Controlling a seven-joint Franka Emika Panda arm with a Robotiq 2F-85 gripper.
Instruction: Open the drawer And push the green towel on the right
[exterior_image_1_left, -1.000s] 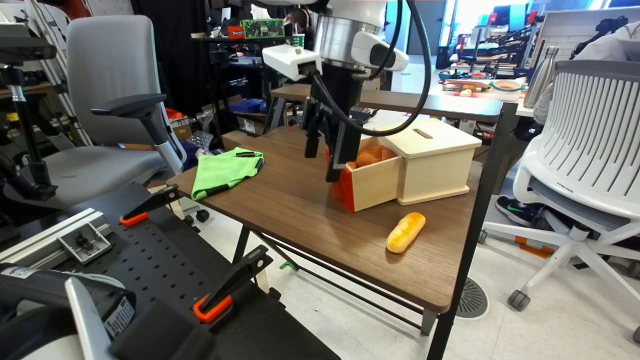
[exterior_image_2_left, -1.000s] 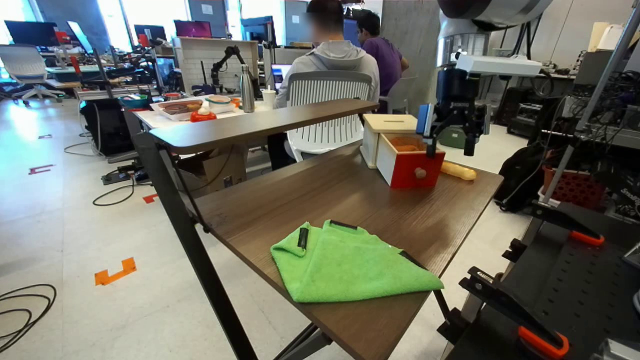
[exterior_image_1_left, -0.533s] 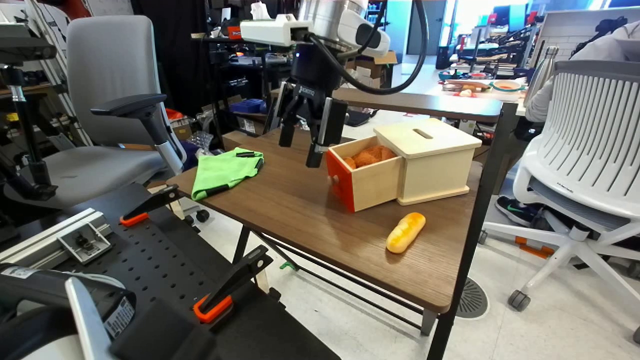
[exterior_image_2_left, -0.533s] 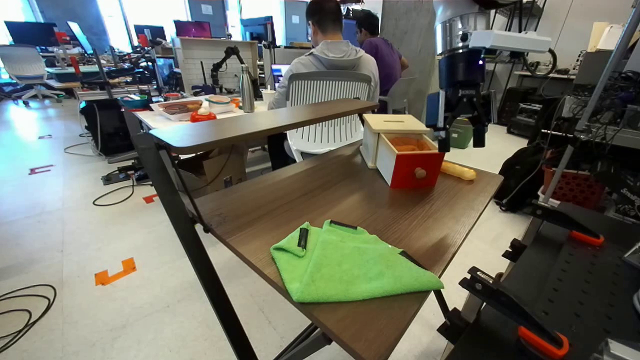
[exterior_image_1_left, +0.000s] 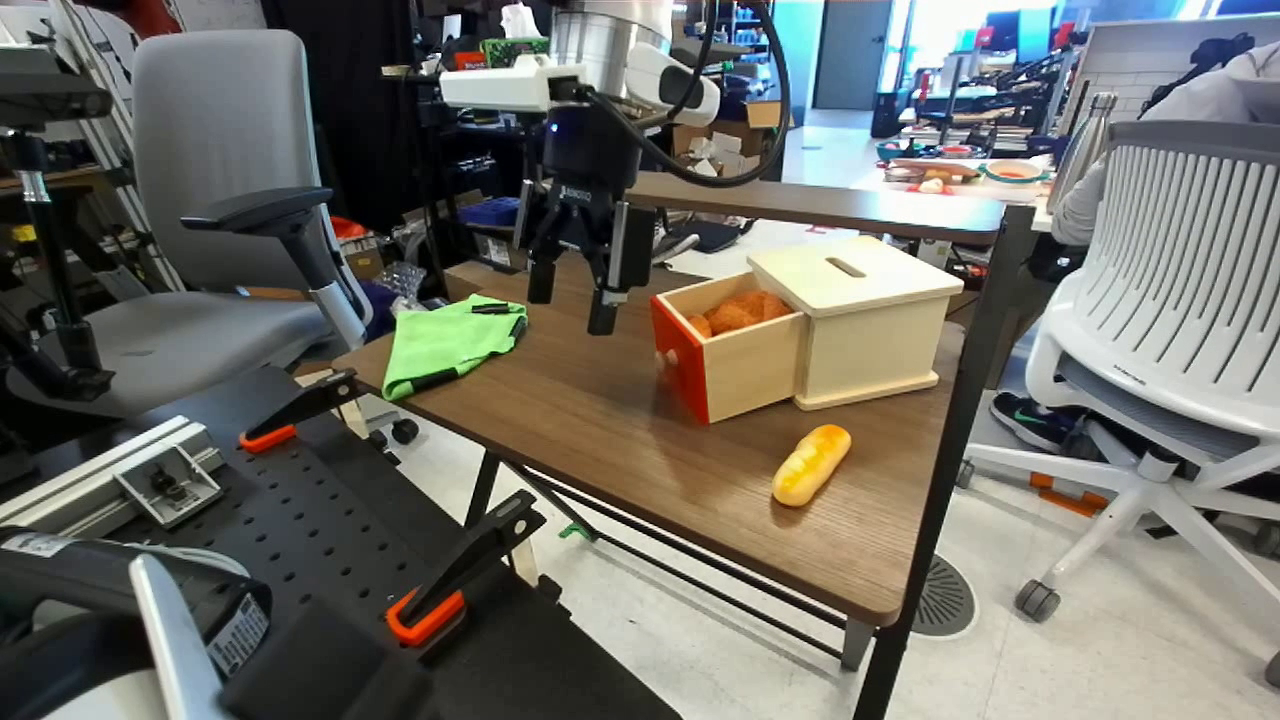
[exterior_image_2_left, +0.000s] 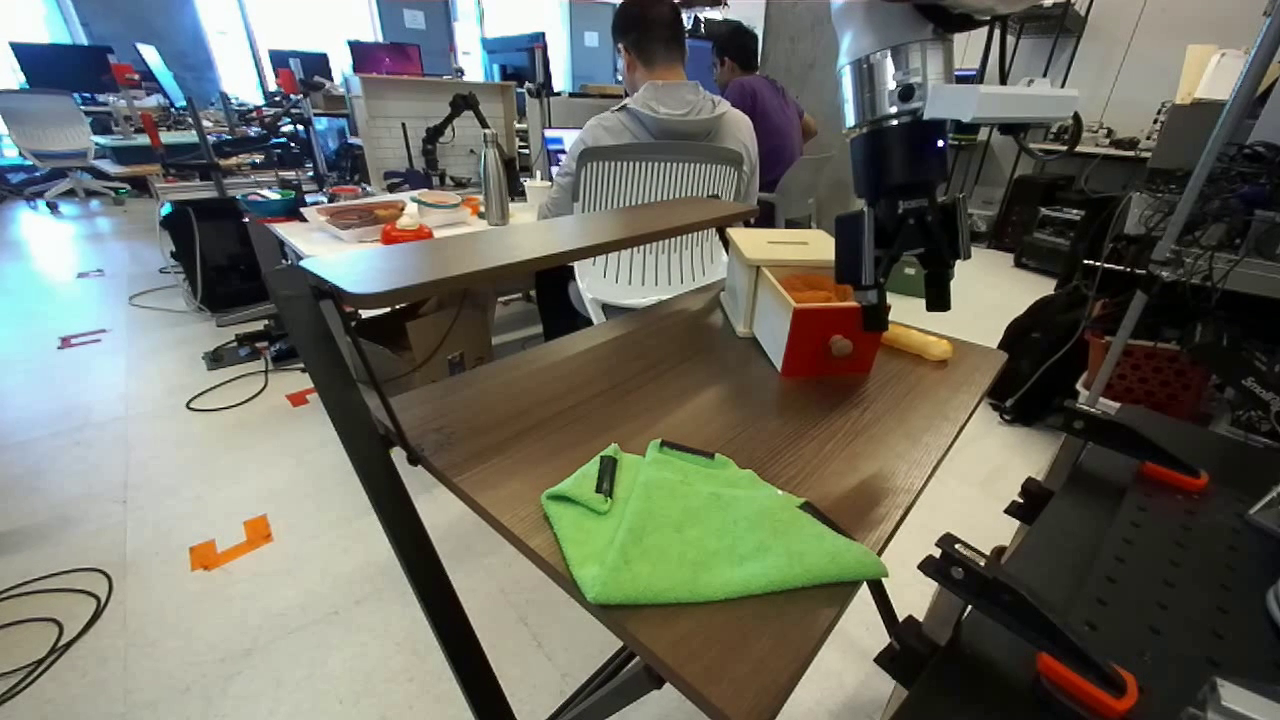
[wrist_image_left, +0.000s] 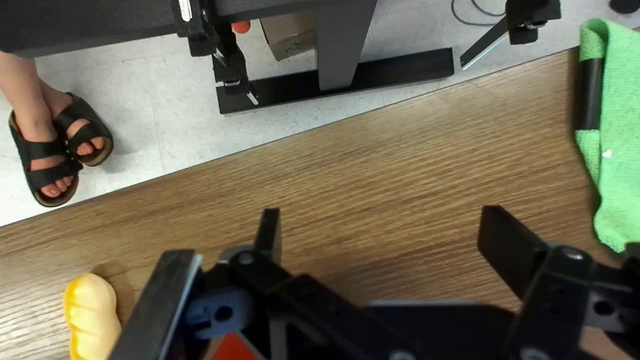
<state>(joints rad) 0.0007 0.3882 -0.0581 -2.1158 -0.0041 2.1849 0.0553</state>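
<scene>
The drawer (exterior_image_1_left: 681, 365) with a red front and round knob stands pulled out of a light wooden box (exterior_image_1_left: 875, 335); the drawer also shows in an exterior view (exterior_image_2_left: 815, 345). The green towel (exterior_image_1_left: 450, 342) lies folded at the table's end, and shows larger in an exterior view (exterior_image_2_left: 715, 530) and at the right edge of the wrist view (wrist_image_left: 622, 145). My gripper (exterior_image_1_left: 572, 302) is open and empty above the table, between drawer and towel. Its fingers are wide apart in the wrist view (wrist_image_left: 381, 220). A sliver of red drawer front (wrist_image_left: 234, 349) shows below them.
Orange-brown fuzzy items (exterior_image_1_left: 738, 312) lie in the drawer. A yellow bread roll (exterior_image_1_left: 812, 465) lies on the table (exterior_image_1_left: 600, 400) beside the box. A raised shelf (exterior_image_2_left: 530, 245) runs along one table side. Clamps (exterior_image_1_left: 480, 550) sit on a black bench alongside.
My gripper has moved away from the drawer toward the towel's side and stays open. The drawer, towel and bread roll have not moved.
</scene>
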